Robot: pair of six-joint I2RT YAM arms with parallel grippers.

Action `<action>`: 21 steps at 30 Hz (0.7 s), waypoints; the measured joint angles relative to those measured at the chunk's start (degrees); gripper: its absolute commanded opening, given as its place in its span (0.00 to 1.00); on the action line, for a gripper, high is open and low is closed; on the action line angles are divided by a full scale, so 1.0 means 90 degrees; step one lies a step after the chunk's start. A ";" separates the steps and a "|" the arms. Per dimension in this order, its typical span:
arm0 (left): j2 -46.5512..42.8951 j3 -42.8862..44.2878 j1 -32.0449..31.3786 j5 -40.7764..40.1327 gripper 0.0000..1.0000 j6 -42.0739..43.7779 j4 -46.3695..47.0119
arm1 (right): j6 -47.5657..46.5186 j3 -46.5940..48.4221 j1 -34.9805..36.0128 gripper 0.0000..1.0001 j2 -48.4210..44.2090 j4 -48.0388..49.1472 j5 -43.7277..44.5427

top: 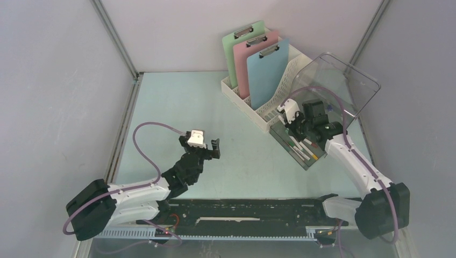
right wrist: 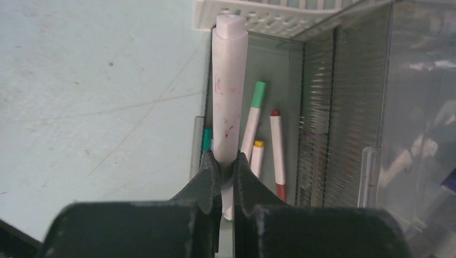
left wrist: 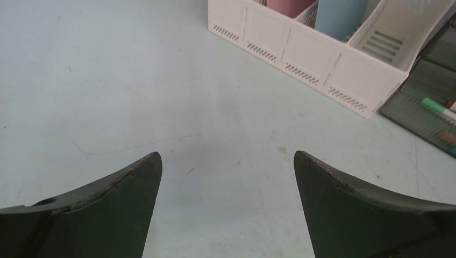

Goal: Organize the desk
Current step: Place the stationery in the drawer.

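Observation:
The desk (top: 177,107) is a pale mint-blue tabletop. My left gripper (top: 200,148) hovers over its bare middle, open, with nothing between the jaws (left wrist: 226,156). My right gripper (right wrist: 227,158) is shut on a white marker (right wrist: 229,80) with red smudges, gripped near its lower end. It holds the marker over the left side of a smoky clear pen box (right wrist: 290,80). In the top view this gripper (top: 293,126) sits at the box's far end, by the file rack.
The pen box (top: 311,165) holds green-capped (right wrist: 253,121), yellow-capped (right wrist: 258,153) and red-capped (right wrist: 277,150) markers; its clear lid (top: 344,86) stands open behind. A white file rack (top: 258,110) holds green (top: 236,45), pink (top: 255,54) and blue (top: 269,75) clipboards.

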 measured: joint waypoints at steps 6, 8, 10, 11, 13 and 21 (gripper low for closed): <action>0.0036 -0.0041 -0.0002 -0.0238 1.00 0.0002 0.0454 | -0.0017 0.0000 -0.0015 0.10 0.0384 0.0029 0.0554; 0.0058 -0.0041 -0.0002 -0.0316 1.00 0.0002 0.0542 | -0.0036 0.0000 -0.0015 0.12 0.0500 0.0029 0.0702; 0.0075 -0.0041 -0.0002 -0.0350 1.00 0.0005 0.0578 | -0.0061 0.0000 -0.0024 0.15 0.0612 0.0027 0.0840; 0.0090 -0.0041 -0.0002 -0.0364 1.00 0.0005 0.0593 | -0.0068 0.0000 -0.0034 0.17 0.0658 0.0027 0.0899; 0.0109 -0.0046 -0.0002 -0.0391 1.00 0.0010 0.0595 | -0.0085 0.0000 -0.0046 0.23 0.0726 0.0027 0.0996; 0.0109 -0.0109 -0.0002 -0.0503 1.00 0.0010 0.0685 | -0.0087 0.0032 -0.0100 0.59 0.0814 -0.0012 0.1083</action>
